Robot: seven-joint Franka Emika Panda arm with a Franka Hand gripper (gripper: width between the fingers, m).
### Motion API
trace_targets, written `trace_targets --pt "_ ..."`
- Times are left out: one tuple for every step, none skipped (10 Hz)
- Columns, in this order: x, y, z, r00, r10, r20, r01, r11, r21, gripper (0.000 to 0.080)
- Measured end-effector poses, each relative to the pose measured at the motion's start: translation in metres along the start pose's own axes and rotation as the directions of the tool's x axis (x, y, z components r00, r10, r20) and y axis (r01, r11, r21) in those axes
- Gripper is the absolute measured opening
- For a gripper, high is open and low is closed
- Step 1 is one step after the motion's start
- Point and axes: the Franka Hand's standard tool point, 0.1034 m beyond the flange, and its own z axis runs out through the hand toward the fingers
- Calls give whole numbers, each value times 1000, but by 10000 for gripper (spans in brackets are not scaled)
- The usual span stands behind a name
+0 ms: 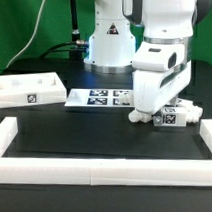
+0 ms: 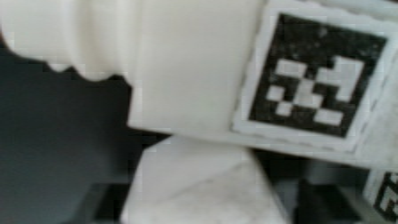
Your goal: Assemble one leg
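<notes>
In the wrist view a white leg (image 2: pixel 196 90) with a black-and-white tag fills most of the picture, very close to the camera. Its narrower white end (image 2: pixel 199 185) sits between my dark fingers, which are closing on it from both sides. In the exterior view my gripper (image 1: pixel 144 115) is down at the black table on the exterior view's right, with the leg mostly hidden under the white hand. One more leg lies on each side of the fingers, clear of the rail.
The large flat white panel (image 1: pixel 30 89) lies at the exterior view's left. The marker board (image 1: pixel 99 97) lies in front of the arm's base. White border rails run along the front (image 1: pixel 101 174) and the right side (image 1: pixel 207 133).
</notes>
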Motion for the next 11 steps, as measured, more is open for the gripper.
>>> trace_targets --pt "0 0 0 1000 0 0 0 1000 0 284" --pt "0 0 0 1000 0 0 0 1000 0 284" --pt "0 1 -1 1000 -8 3 8 1000 2 284" --pt "3 12 -9 1000 -21 9 21 1000 1 284" --pt "3 21 -18 1000 -23 19 23 1000 3 284" --pt "-2 27 -31 999 -21 39 20 1000 14 284" --pt "-8 31 -46 998 -27 49 27 1000 13 284" --pt "-23 33 -55 997 -61 46 61 998 5 285" --pt "-48 32 -57 995 -81 53 81 997 13 285" --pt "-73 32 -59 994 -89 60 87 996 23 285" --pt "-96 29 -58 994 -96 59 94 995 26 285"
